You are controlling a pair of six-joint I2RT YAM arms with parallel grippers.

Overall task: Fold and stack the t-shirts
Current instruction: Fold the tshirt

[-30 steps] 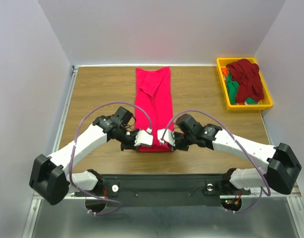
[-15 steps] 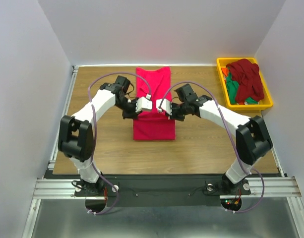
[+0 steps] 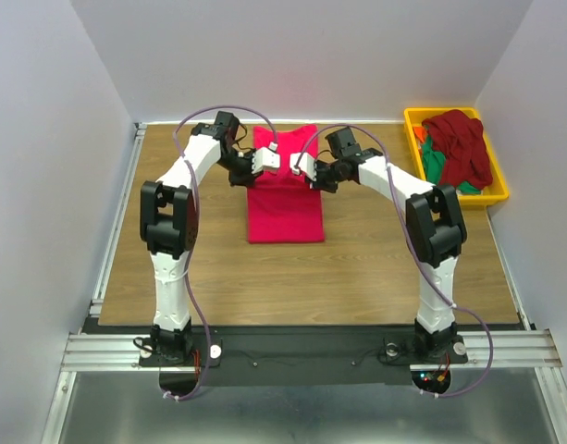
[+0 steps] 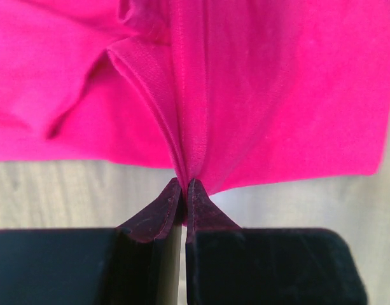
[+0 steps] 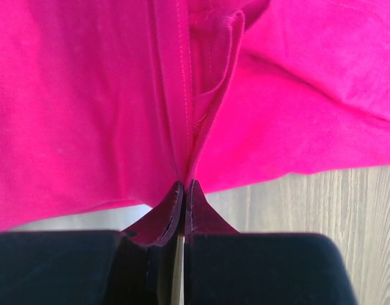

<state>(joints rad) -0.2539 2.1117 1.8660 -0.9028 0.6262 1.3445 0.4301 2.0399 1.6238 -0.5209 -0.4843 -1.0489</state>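
Now the left arm and right arm stand tall and reach far over the wooden table; a second ago both lay folded low by the bases.

Nearest cloth is the crimson-pink t-shirt. Its near edge is now a fold at mid-table, farther out than the hem lay a second ago. The shirt is doubled over and flat from that fold up to the grippers.

The left gripper and right gripper sit side by side, close together, over the shirt's far part. They were at the near hem, then at mid-shirt half a second ago.

- Left wrist view: left gripper jaws pressed together, pinching a gathered hem of pink cloth above the wood.
- Right wrist view: right gripper the same, clamped on the hem.

Far right, the yellow tray is unchanged: maroon t-shirt on top, green t-shirt under it, a bit of orange cloth at the edge.
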